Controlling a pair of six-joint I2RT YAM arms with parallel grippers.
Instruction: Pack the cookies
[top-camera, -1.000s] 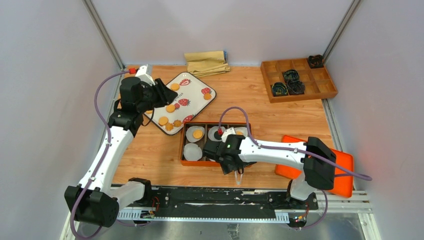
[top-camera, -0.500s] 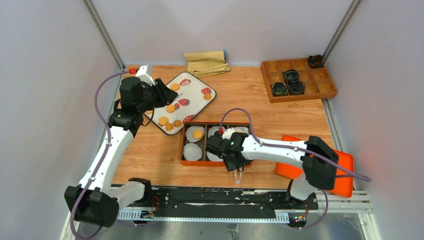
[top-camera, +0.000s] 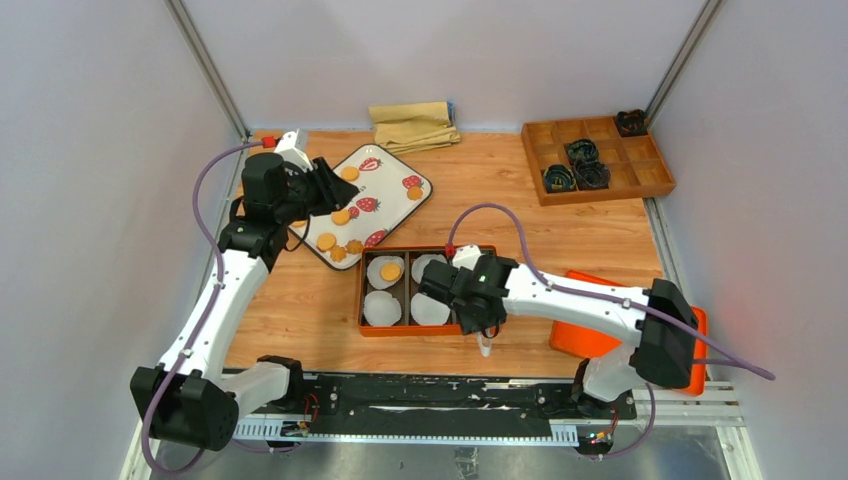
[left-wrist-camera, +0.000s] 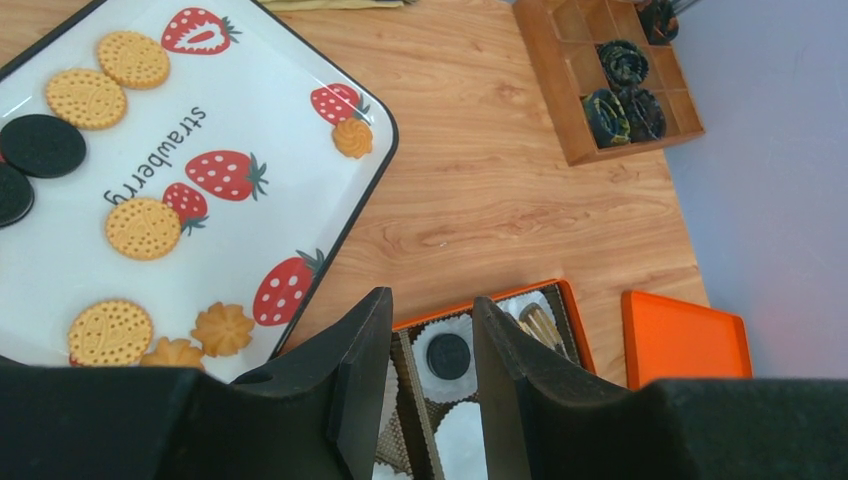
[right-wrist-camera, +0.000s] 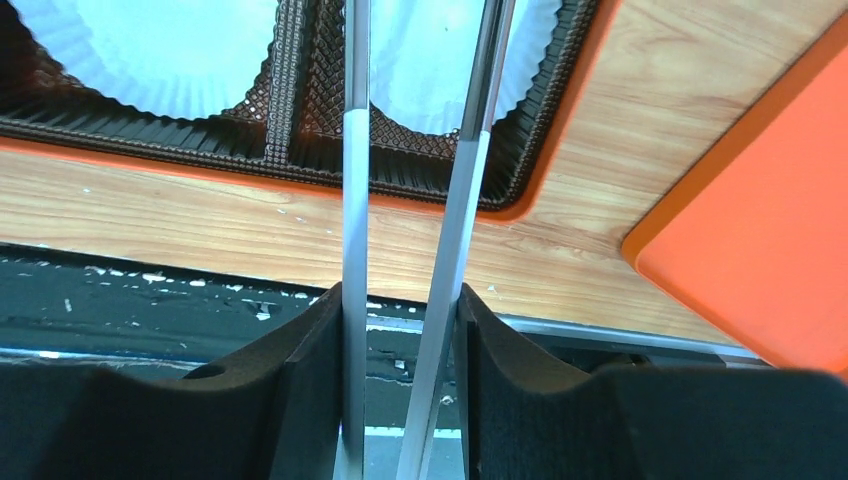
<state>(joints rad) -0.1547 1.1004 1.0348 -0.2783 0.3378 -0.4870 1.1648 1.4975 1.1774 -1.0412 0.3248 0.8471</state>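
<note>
1. The empty left hand (left-wrist-camera: 430, 300) hovers half-wide over the white square strawberry-print tray (left-wrist-camera: 270, 90) at the far-left of the wooden counter (top-camera: 500, 200), likely poised for a pick.
2. Most small round cookies (left-wrist-camera: 143, 228), golden and black, lie on that tray. One black cookie (left-wrist-camera: 448, 355) and one golden cookie (top-camera: 391, 271) sit in paper cups.
3. The right hand (right-wrist-camera: 400, 300) is clamped on thin metal tongs (right-wrist-camera: 355, 200), pinching their arms close. Their tips are out of frame. It hangs over the near-right corner of the orange compartment box (top-camera: 364, 290).
4. Room: there is hardly any counter between box and tray. It is tight on the right, where the flat orange lid (left-wrist-camera: 685, 335) lies just beside the box and the counter's near edge is close.
</note>
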